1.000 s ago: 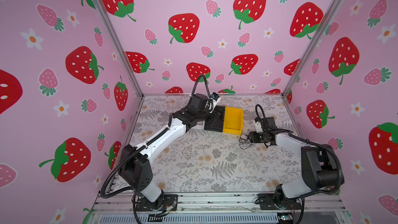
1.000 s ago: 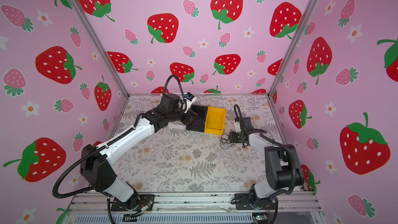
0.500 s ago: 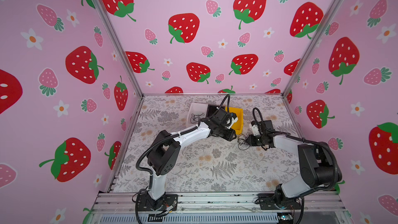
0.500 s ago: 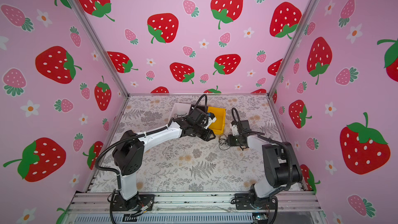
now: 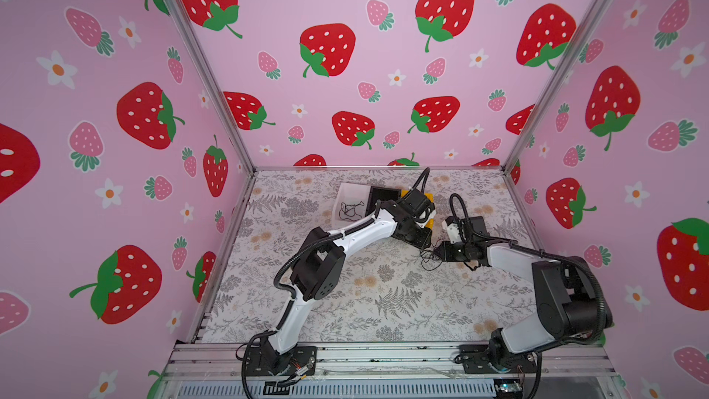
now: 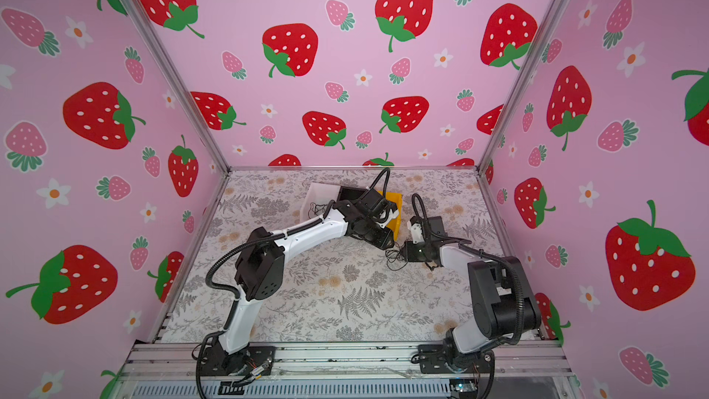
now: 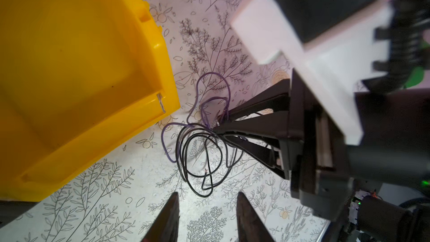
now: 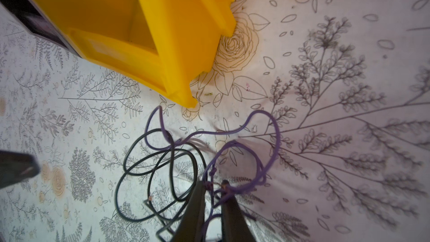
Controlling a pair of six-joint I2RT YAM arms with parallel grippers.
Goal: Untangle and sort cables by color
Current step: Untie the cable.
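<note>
A tangle of cables lies on the floral mat by the yellow bin [image 7: 81, 66]. It is made of black cable [image 7: 202, 157] loops and a purple cable [image 7: 213, 82]. My right gripper [image 8: 213, 185] is shut on the purple cable [image 8: 267, 159], which runs between its fingers, with the black cable [image 8: 149, 166] looping beside them. My left gripper [image 7: 207, 196] hangs open just short of the black loops, with nothing between its fingers. In both top views the two grippers meet at the tangle [image 5: 429, 259] [image 6: 395, 259]. Another thin black cable [image 5: 350, 209] lies in the white bin [image 5: 347, 190].
The white bin, a black bin [image 5: 381, 195] and the yellow bin [image 5: 431, 201] stand in a row at the back of the mat. The left arm crosses over them. The yellow bin's corner [image 8: 190, 103] is close to the tangle.
My left arm has swung from over the bins to the tangle, facing the right gripper. The right gripper has shut on the purple cable.
</note>
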